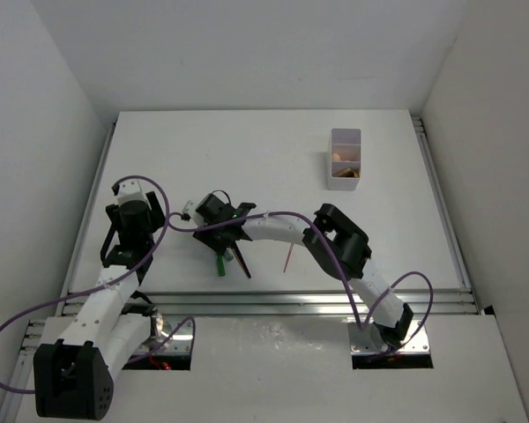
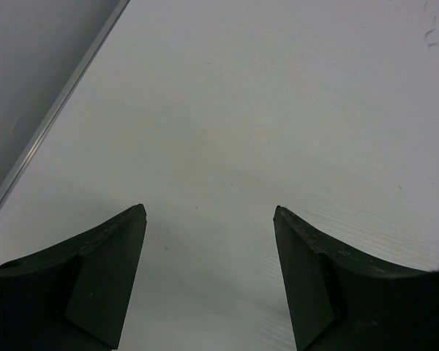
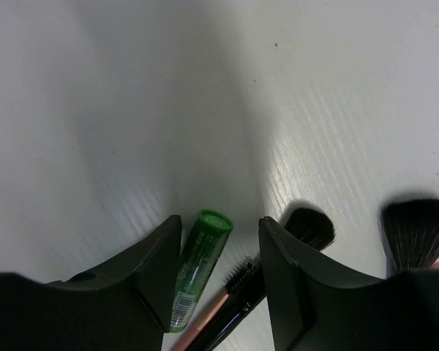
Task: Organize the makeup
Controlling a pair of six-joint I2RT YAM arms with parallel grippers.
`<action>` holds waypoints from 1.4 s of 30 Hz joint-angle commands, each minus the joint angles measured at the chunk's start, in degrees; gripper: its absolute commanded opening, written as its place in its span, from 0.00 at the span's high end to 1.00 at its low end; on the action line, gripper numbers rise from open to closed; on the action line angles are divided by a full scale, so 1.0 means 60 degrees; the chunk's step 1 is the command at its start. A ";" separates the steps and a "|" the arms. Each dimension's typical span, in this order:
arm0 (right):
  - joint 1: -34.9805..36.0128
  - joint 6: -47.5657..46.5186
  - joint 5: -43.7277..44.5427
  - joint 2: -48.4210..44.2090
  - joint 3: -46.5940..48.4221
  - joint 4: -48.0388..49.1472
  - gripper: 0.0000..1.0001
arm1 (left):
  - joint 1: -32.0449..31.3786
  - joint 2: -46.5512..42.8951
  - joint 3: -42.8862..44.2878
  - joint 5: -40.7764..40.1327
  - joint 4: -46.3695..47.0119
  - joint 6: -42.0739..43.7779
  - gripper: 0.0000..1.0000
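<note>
Green tube (image 3: 201,263) seemingly within right hand (image 3: 220,219).

One green tube (image 3: 197,267) lies between the fingers of the right gripper (image 3: 220,221). One spoolie brush (image 3: 238,274) lies beside the tube. There are two black powder brushes: a small brush head (image 3: 311,227) just beside one finger and a large brush head (image 3: 417,234) farther out that side. One pink pencil (image 1: 288,256) lies near. One two-compartment box (image 1: 343,182) sits well apart.

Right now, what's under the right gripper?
A green tube lies between the right gripper's open jaws, a spoolie and two black brushes beside it. Handles and tube base are largely in view.
</note>
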 commanded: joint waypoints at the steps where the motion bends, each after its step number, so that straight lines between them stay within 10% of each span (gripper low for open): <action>1: 0.0032 0.0219 0.0131 -0.0407 -0.0050 -0.0264 0.53 | -0.0121 -0.0161 -0.0101 0.0108 0.0335 0.0006 0.24; 21: -0.0203 0.0000 0.0029 -0.0274 0.0623 0.0217 1.00 | -0.0121 -0.0161 -0.0101 0.0196 0.0335 0.0006 0.24; 28: -0.0817 0.0819 -0.0541 -0.1636 0.0420 0.2018 1.00 | -0.0121 -0.0161 -0.0101 0.0284 0.0423 0.0094 0.24; 35: -0.2953 0.1260 -0.0353 -0.4883 -0.2944 0.5634 1.00 | -0.0121 0.0029 -0.0189 0.0562 0.0423 0.0094 0.24; 42: -0.5021 0.1245 0.2779 -0.6603 -0.6127 0.8593 1.00 | 0.0230 0.0308 -0.0189 0.0693 0.0423 0.0094 0.24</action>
